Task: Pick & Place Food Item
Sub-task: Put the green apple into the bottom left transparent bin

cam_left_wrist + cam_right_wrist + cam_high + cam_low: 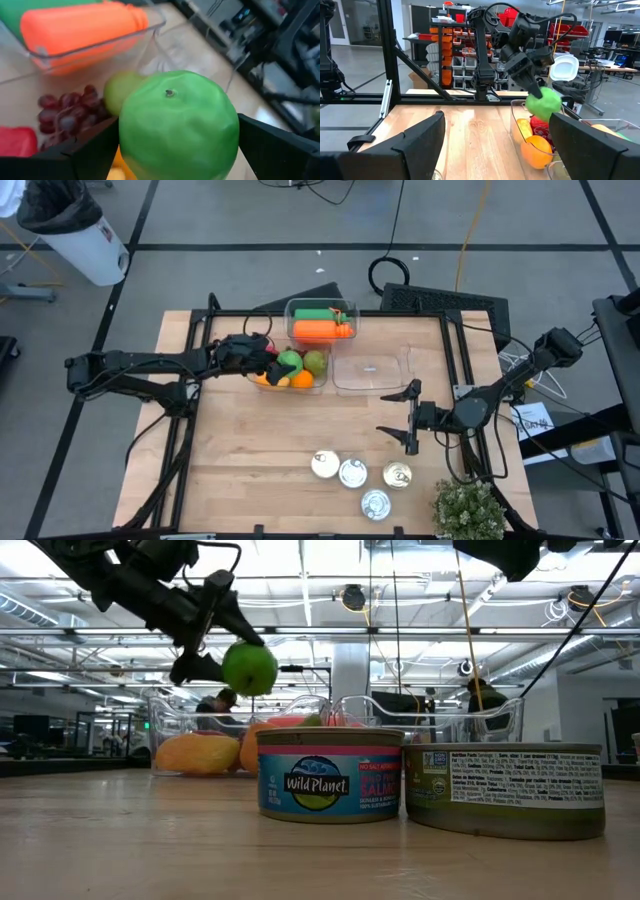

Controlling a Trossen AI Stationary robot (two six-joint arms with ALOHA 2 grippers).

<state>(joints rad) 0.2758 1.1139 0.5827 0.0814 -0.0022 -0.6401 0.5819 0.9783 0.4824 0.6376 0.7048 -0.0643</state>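
Above tub (262,383), apple (289,361) at left gripper (272,358).

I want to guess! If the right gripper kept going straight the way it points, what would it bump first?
Probably the fruit bin: the right gripper points across bare table at it. Depth is unclear.

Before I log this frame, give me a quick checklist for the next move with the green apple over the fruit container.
1. Green apple between the left gripper fingers: ok.
2. Firm grip on the apple: cannot tell.
3. Apple clear of the fruit container rim: ok, raised above it.
4. Empty clear container free: ok.
5. Right gripper open, apart from the containers: ok.
6. Cans away from the containers: ok.
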